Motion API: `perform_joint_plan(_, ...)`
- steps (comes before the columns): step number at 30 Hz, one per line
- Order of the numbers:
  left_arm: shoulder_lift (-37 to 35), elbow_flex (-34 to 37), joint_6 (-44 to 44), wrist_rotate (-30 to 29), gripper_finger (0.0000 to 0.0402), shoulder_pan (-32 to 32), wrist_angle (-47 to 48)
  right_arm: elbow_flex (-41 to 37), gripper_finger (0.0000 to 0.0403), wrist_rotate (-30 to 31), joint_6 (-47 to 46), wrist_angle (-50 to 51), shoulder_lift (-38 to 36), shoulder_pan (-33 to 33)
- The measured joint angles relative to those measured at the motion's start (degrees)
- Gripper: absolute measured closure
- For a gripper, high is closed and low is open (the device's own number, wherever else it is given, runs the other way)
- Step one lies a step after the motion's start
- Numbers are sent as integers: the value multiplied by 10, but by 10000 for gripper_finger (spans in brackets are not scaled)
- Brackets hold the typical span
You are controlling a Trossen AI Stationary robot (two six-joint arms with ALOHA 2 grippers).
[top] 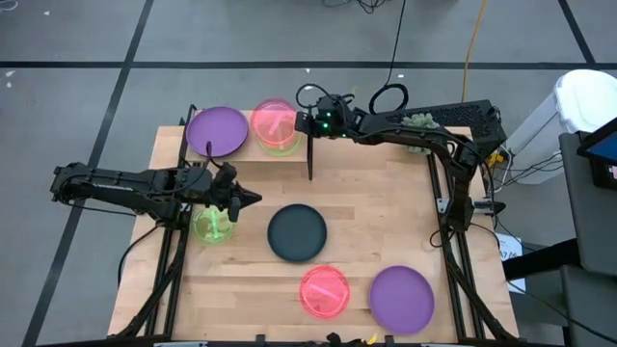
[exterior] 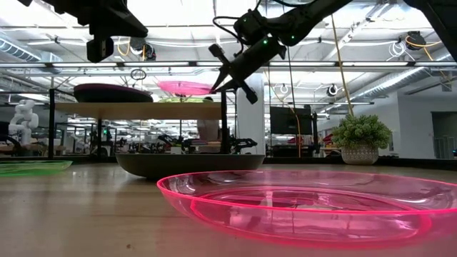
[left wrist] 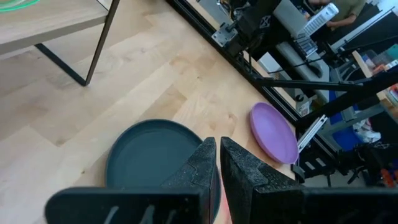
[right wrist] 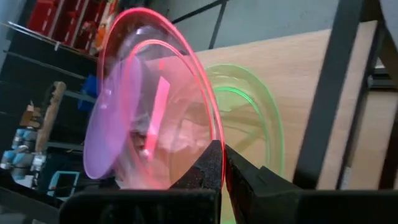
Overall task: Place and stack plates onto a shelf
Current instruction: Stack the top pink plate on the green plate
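Translucent pink is what the right gripper (top: 295,122) is closed on: the rim of a small pink plate (top: 274,120) is pinched between its fingers, seen plainly in the right wrist view, where the thin edge runs into the closed jaws. That plate is held over the right half of the shelf (top: 289,154), above a green plate (top: 281,145) already lying on the board (whether the two touch cannot be told). In the low view the pink plate sits slightly tilted above the shelf top.

A purple plate (top: 217,131) is lying on the left half of the shelf, just beside the pink and green pair.

The left gripper (top: 253,199) is held over the table left of centre, its jaws nearly together with only a thin slit between them and nothing held. A second green plate (top: 213,226) lies on the tabletop (top: 386,202) partly beneath the left arm.

A dark teal-black plate (top: 296,232) rests near the middle of the table, just ahead of the left gripper's tips. Nearer the front edge a second pink plate (top: 324,291) is found, and a second purple plate (top: 402,299) just to its right, the two close but apart.

Only seven plates are counted in the overhead view
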State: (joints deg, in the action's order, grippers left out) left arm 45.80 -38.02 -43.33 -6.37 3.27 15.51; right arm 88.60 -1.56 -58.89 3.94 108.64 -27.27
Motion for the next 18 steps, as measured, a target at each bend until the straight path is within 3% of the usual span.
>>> perform_joint_plan(18, 0, 0, 12, -1, 373, 0, 0, 0, 393, 2, 33, 41, 0, 0)
